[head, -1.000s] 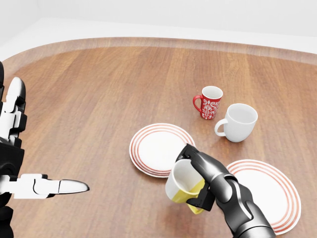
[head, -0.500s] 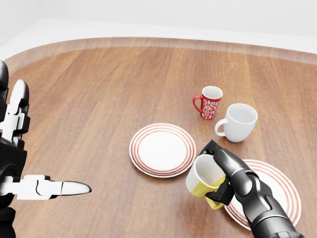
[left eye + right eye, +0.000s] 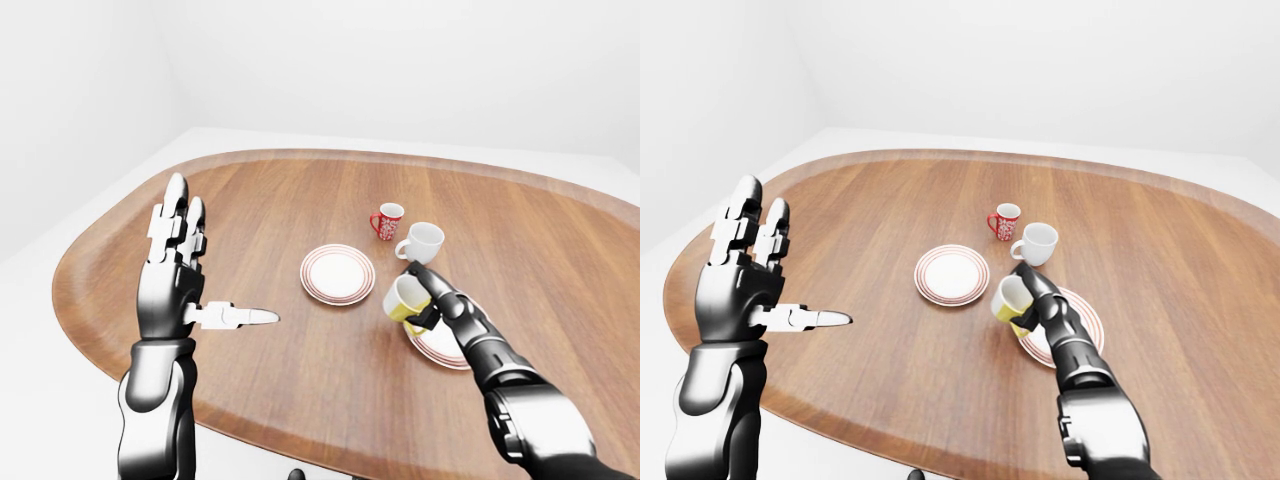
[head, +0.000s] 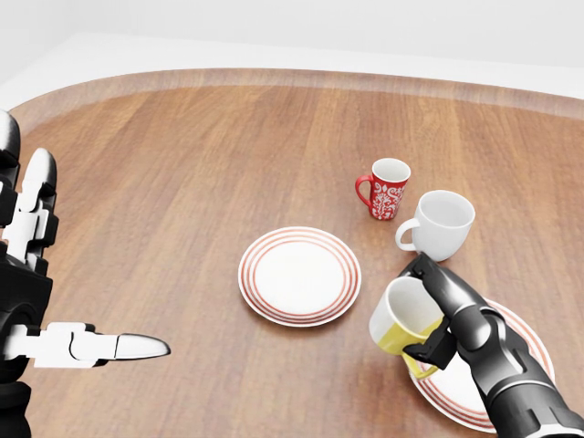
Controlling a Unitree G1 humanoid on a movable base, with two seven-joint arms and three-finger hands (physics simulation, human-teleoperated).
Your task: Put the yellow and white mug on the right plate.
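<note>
My right hand (image 4: 444,321) is clamped round the yellow mug (image 4: 407,321), holding it tilted in the air at the left rim of the right plate (image 4: 527,339). My left hand (image 3: 178,268) is raised, fingers spread wide, touching nothing.

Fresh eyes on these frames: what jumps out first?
The dark right hand gripping the yellow and white mug, tilted, over the left edge of the right red-ringed white plate at the head view's lower right. Next, the left hand raised open at the left-eye view's left, holding nothing. Above the plates stand a red patterned mug and a plain white mug.
</note>
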